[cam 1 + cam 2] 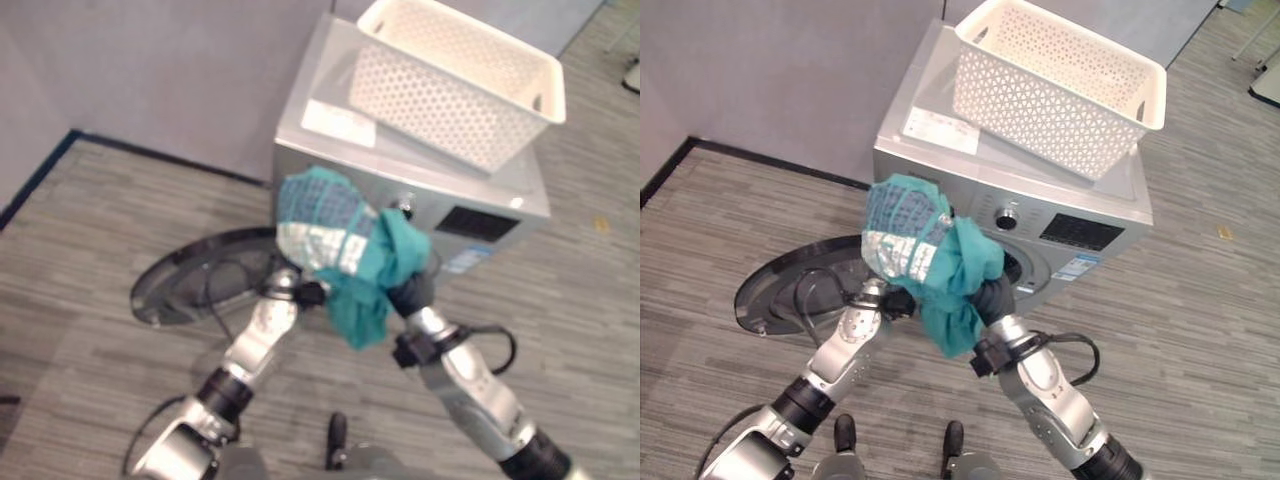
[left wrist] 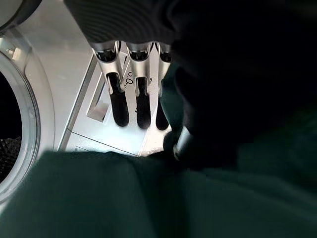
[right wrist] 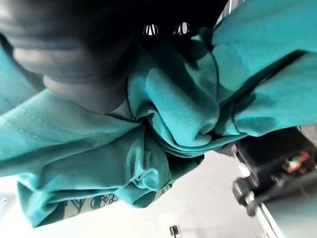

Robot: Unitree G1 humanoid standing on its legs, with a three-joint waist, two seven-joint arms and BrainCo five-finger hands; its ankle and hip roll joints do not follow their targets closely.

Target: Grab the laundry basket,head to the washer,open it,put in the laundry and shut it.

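A bundle of teal laundry (image 1: 925,250), part checked and part plain, hangs in front of the silver washer (image 1: 1080,200), carried between both hands. My left hand (image 2: 119,99) is under the cloth with its fingers straight, pointing at the washer's front panel. Beside them shows the round drum opening (image 2: 12,134). My right hand (image 1: 995,298) comes up from the lower right, and bunched teal cloth (image 3: 168,109) is gathered tight into its curled fingers. The white perforated laundry basket (image 1: 1060,70) stands on top of the washer. The washer's round dark door (image 1: 790,285) is swung open to the left, low over the floor.
A grey wall stands behind the washer, with a dark blue floor strip (image 1: 40,170) at the left. A white sheet (image 1: 940,128) lies on the washer top beside the basket. Grey striped carpet stretches to the right.
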